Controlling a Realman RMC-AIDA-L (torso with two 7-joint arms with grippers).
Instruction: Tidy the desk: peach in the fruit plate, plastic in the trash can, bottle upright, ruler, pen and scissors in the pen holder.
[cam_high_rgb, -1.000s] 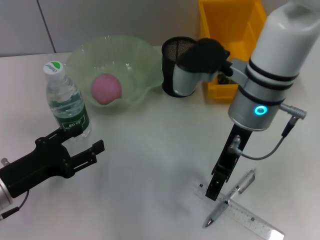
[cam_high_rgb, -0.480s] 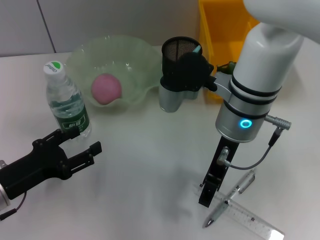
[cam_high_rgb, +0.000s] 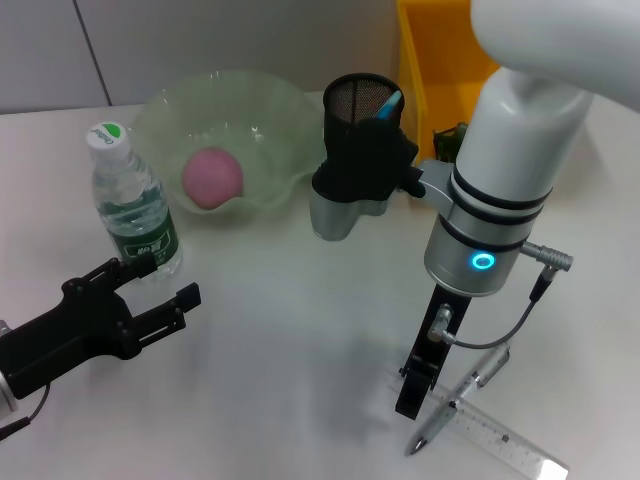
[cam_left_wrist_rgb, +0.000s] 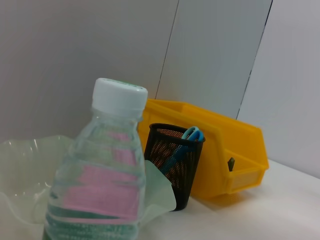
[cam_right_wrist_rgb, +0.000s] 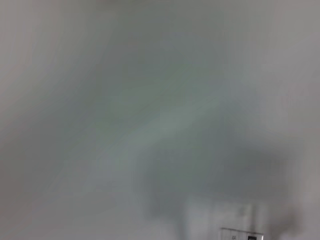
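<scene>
The clear water bottle (cam_high_rgb: 130, 205) stands upright at the left and looms large in the left wrist view (cam_left_wrist_rgb: 100, 175). The pink peach (cam_high_rgb: 212, 177) lies in the pale green fruit plate (cam_high_rgb: 285, 110). The black mesh pen holder (cam_high_rgb: 352, 105) holds blue-handled scissors (cam_high_rgb: 390, 100), which the left wrist view (cam_left_wrist_rgb: 190, 134) also shows. The silver pen (cam_high_rgb: 462, 395) lies across the clear ruler (cam_high_rgb: 505, 438) at the front right. My right gripper (cam_high_rgb: 410, 388) points down at the table, just left of the pen and the ruler's end. My left gripper (cam_high_rgb: 155, 285) is open and empty, in front of the bottle.
A yellow bin (cam_high_rgb: 450, 60) stands at the back right, behind the pen holder, with something dark green inside (cam_high_rgb: 448, 140). The right wrist view shows blurred table and the ruler's end (cam_right_wrist_rgb: 241, 234). Bare table lies between the two grippers.
My right arm has swung left, and its gripper has shifted left along the table by the ruler's end. The scissors handle now shows in the holder. The left gripper has barely moved.
</scene>
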